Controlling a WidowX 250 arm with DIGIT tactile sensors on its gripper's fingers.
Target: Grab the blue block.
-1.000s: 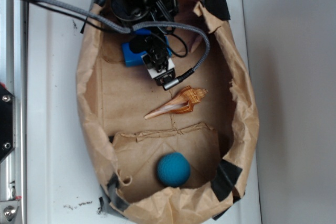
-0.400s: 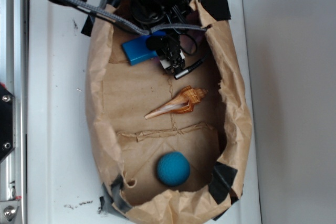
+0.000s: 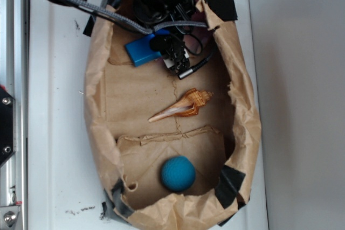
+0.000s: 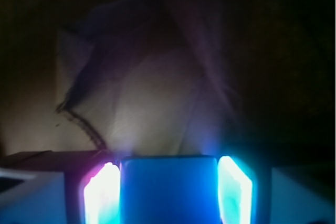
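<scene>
The blue block (image 3: 141,51) lies tilted at the far end of the brown paper bag (image 3: 96,106), its right end under the black arm. My gripper (image 3: 161,43) sits over that end. In the wrist view the blue block (image 4: 168,192) fills the whole gap of my gripper (image 4: 168,182). The glowing finger pads (image 4: 102,195) press against its two sides, so the gripper is shut on the block. Crumpled paper lies beyond it.
An orange-brown spiral shell (image 3: 183,107) lies mid-bag. A round teal ball (image 3: 178,173) rests at the near end. The bag walls stand up all round, with black tape (image 3: 229,184) at the corners. A grey cable (image 3: 108,14) crosses the far-left rim.
The arm has drawn back toward the far end of the bag. The blue block tilted with it. The bag walls changed shape.
</scene>
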